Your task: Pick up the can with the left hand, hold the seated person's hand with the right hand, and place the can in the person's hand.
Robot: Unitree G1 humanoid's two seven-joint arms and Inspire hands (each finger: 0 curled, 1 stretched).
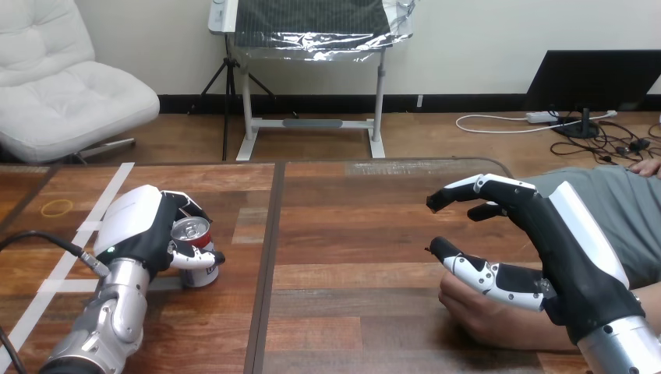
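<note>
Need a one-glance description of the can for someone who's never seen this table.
On the wooden table, look left of the dark seam, beside the white tape strips. The can stands upright there, wrapped by the robot's left hand; its shiny silver top and red-and-white side set it apart.

White tape strips [107,189], yellow ring [57,207] on table [351,234].

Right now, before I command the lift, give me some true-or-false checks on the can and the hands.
The left hand has its fingers curled round the red-and-white metal can. True.
The can lies in the person's hand. False: it is upright in the left hand, at the left of the wooden table.
The right hand is open, over the person's hand. True.
The person's hand is raised high. False: it rests on the table.
</note>
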